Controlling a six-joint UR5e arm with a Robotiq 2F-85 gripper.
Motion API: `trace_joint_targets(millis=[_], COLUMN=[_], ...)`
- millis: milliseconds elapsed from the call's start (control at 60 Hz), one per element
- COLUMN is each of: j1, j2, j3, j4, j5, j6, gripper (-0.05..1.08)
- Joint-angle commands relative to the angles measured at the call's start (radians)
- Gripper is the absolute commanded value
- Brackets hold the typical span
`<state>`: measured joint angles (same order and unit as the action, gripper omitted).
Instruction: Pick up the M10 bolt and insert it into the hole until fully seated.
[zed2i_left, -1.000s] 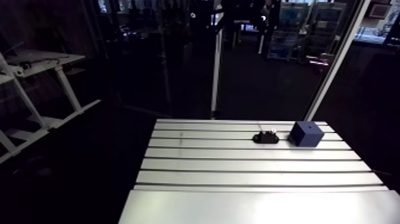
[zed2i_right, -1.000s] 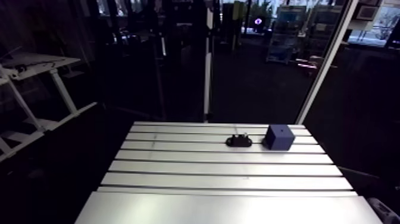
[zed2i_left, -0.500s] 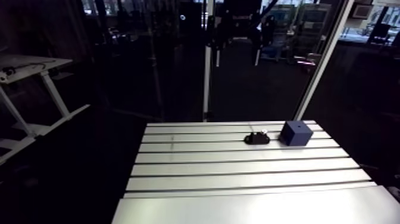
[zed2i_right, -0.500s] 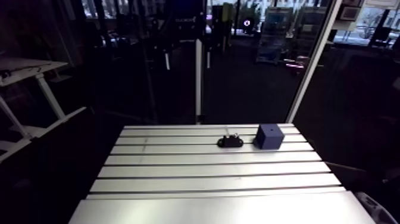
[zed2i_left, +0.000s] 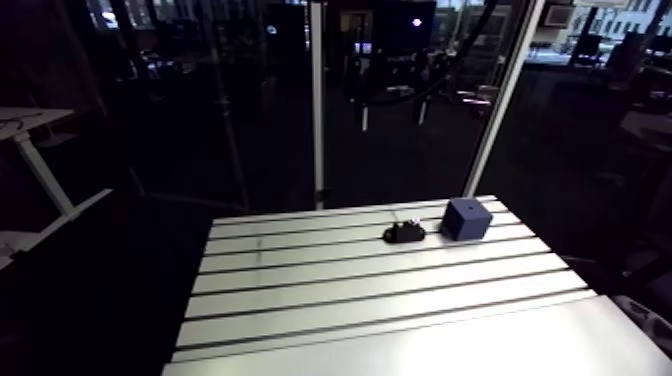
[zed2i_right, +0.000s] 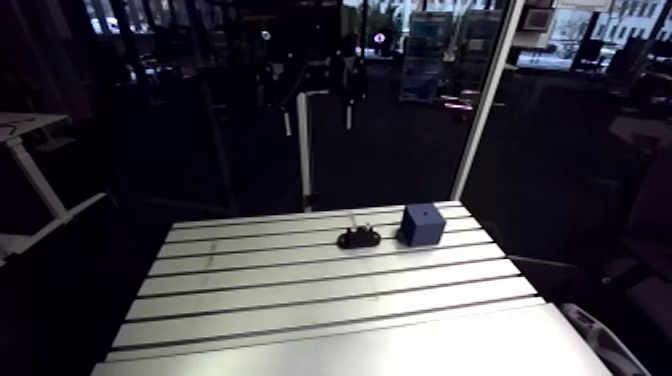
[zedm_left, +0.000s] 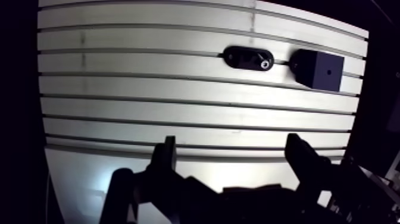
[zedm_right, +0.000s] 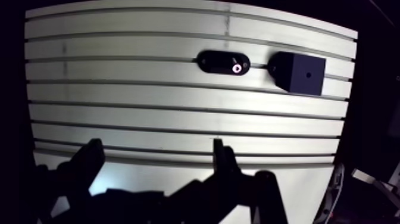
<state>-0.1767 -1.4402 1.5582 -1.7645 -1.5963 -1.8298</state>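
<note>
A black oval holder (zedm_left: 244, 57) lies on the far part of the slotted table (zedm_left: 178, 101), and the bolt's shiny head (zedm_left: 264, 63) shows at the end of it nearest the cube. Just beside it stands a dark blue cube (zedm_left: 319, 70) with a small hole (zedm_left: 329, 70) in its top face. The arm view shows the same pair, holder (zed2i_left: 404, 234) and cube (zed2i_left: 466, 218), near the table's back edge. In the wrist view my gripper (zedm_left: 233, 156) hovers over the near rows of the table, well short of the holder. It is open with nothing between its fingers (zedm_left: 166, 156). The arm view does not show it.
Long slots run across the aluminium table (zed2i_left: 350, 290). Its back edge passes close behind the cube. Beyond the table's back and side edges the floor is dark.
The arm camera has turned, so the whole table scene has shifted left and tilted in the picture. The holder and cube keep their places on the table.
</note>
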Motion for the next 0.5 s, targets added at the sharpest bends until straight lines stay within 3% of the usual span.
trace_joint_targets(millis=[17,267,500], j1=[-0.049,-0.079,-0.086], j2=[0.011,0.037,0.053], j3=[0.03,0.03,0.036], j4=[-0.088,-0.097,-0.097], j5=[0.005,0.008,0.023], j6=[-0.03,-0.087,-0.085], gripper=[0.01,0.01,0.01])
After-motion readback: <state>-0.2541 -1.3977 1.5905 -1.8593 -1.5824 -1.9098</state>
